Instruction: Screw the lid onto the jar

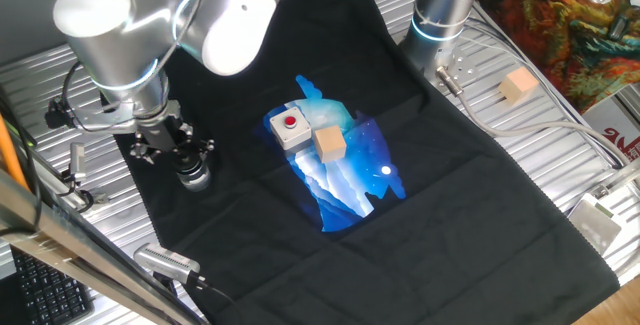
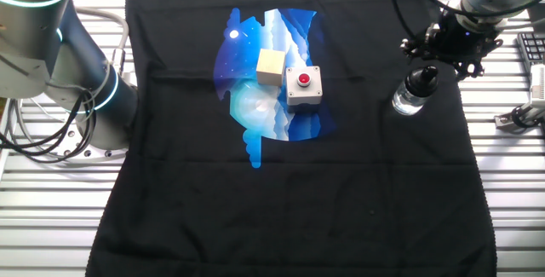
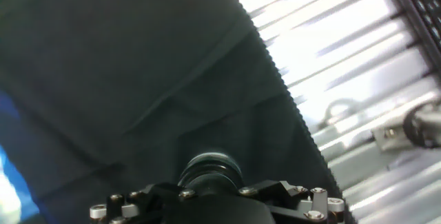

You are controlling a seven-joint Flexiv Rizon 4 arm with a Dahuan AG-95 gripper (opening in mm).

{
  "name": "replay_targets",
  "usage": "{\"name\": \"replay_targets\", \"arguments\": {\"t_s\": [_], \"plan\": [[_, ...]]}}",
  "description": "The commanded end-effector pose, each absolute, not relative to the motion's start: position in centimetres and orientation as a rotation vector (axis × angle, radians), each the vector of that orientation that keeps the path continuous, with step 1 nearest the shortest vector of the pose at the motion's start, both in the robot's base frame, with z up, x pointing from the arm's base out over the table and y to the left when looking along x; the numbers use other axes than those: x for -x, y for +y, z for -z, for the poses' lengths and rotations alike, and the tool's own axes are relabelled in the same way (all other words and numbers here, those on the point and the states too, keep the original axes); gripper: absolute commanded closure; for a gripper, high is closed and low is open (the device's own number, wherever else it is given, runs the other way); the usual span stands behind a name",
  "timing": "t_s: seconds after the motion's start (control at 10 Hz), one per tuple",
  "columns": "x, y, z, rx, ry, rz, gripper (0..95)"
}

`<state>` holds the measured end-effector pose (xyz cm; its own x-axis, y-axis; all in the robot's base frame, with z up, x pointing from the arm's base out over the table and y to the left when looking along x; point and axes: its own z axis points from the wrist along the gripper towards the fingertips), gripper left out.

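The small clear glass jar stands upright on the black cloth near that cloth's right edge in the other fixed view, well apart from the things at the cloth's middle. On top of the jar sits the small black round lid, and the tool comes down onto that lid from above. Whether its fingers are clamped on the lid or just around it cannot be told, since the black body of the hand hides them. In the hand view the lid appears as a dark ribbed round top just beyond the bolted black plate of the tool, with the cloth's edge and the slatted metal tabletop farther off.

In one fixed view the same group lies at the cloth's left side: the jar under the black tool, with the silver arm rising above it.

Farther in, at the cloth's middle, a blue and white printed picture carries a grey box with a red button and, touching or just beside it, a tan wooden cube. A second tan wooden cube rests on the bare tabletop at the far right in one fixed view, off the cloth.
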<state>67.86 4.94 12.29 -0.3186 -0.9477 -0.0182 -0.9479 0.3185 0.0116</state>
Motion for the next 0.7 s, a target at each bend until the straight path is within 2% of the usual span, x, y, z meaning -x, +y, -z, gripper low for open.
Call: {"name": "replay_targets", "arguments": {"t_s": [0.1, 0.7], "plan": [[-67.83, 4.85, -12.14, 1.975, 2.450, -0.006, 0.0], [-67.62, 4.59, -11.68, 1.982, 2.437, 0.003, 0.0]]}}
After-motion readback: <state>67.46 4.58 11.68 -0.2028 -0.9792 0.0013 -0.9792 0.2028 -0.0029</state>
